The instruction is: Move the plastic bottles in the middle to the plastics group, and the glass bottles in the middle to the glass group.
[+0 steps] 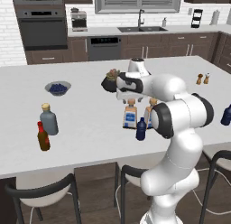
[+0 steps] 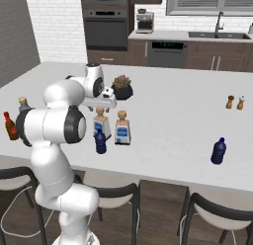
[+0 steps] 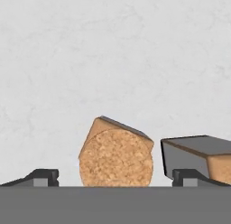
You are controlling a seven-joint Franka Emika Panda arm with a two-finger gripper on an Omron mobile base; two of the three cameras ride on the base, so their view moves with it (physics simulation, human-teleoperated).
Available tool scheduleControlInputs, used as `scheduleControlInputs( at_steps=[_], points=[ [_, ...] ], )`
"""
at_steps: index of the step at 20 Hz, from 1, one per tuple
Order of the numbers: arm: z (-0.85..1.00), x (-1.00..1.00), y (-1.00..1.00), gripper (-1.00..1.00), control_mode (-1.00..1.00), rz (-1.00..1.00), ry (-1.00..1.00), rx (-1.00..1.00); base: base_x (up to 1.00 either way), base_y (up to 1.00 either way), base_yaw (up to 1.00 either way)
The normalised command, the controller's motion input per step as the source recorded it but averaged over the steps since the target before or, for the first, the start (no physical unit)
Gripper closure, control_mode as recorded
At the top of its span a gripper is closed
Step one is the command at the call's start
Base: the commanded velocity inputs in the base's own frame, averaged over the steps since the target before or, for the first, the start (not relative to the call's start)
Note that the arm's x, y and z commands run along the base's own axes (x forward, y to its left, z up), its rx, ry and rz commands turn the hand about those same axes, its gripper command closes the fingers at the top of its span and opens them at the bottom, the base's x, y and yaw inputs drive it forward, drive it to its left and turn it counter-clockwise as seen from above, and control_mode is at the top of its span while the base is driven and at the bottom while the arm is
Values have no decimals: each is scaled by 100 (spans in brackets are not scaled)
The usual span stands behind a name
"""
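Two clear glass bottles with cork stoppers and blue-and-white labels stand mid-counter, one (image 1: 130, 118) (image 2: 101, 125) directly under my hand, the other (image 1: 148, 114) (image 2: 122, 129) beside it, partly behind my arm in the left base view. My gripper (image 1: 131, 99) (image 2: 101, 107) (image 3: 116, 178) hangs open just above the first bottle's cork stopper (image 3: 116, 157), one fingertip on each side and not touching it. A small dark blue plastic bottle (image 1: 141, 129) (image 2: 100, 142) stands just in front of them. At the left stand the squat grey-blue bottle (image 1: 48, 121) (image 2: 22, 104) and the brown red-capped bottle (image 1: 43, 137) (image 2: 10, 126). Another dark blue bottle (image 1: 227, 115) (image 2: 218, 151) stands at the right.
A potted plant (image 1: 111, 77) (image 2: 121, 87) sits just behind the hand. A bowl of blueberries (image 1: 57, 87) lies at the back left, and two shakers (image 1: 203, 78) (image 2: 235, 102) at the back right. Stools line the counter's near edge.
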Motion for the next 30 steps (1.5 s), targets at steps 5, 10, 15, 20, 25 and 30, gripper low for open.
scheduleControlInputs(
  at_steps=[5, 10, 15, 20, 25, 30],
  points=[
    [-36, 0, 0, -100, -100, 0, 0, 1, 0, 0, 0],
    [-4, 0, 0, -100, -100, 0, 0, 0, 0, 0, 0],
    [0, 0, 0, -100, -100, 0, 0, 0, 0, 0, 0],
    [0, 1, 0, 100, -100, 0, 1, 0, 0, 0, 0],
    [0, 2, 0, 100, -100, 0, 3, 0, 0, 0, 0],
    [0, 0, 0, 100, -100, 0, 1, 0, 0, 0, 0]
  ],
)
